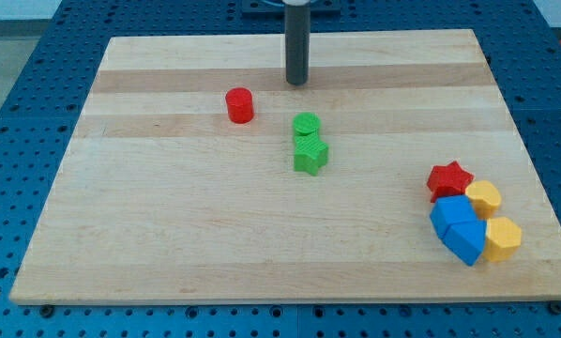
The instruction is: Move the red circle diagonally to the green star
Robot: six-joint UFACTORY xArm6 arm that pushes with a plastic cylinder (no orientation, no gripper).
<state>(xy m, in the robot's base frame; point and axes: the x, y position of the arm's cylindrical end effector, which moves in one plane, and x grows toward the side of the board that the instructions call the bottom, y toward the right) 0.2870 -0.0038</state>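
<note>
- The red circle point(239, 105) is a short upright cylinder standing on the wooden bench point(168, 235), in the far left-centre part of the board. It looks small, rigid and light, so I judge it will slide readily on the smooth wood and could skid or spin away if pushed off-centre.
- There is nothing to grasp with: the end effector is a plain rod, with no jaws to open or close. My tip point(297, 83) rests at the far side of the bench, to the right of the red circle and a little farther away, apart from it and touching no block.
- The best contact, in my judgement, is the circle's far-left side, so the push runs diagonally toward the near right.
- The green star point(310, 156) lies near the centre, to the right of and nearer than the red circle.
- A green circle point(306, 125) sits touching the star on its far side, close to the diagonal path; it may be knocked.
- Well apart, at the near right, cluster a red star point(448, 178), two blue blocks point(458, 228) and two yellow blocks point(494, 223); none stands in the way.
</note>
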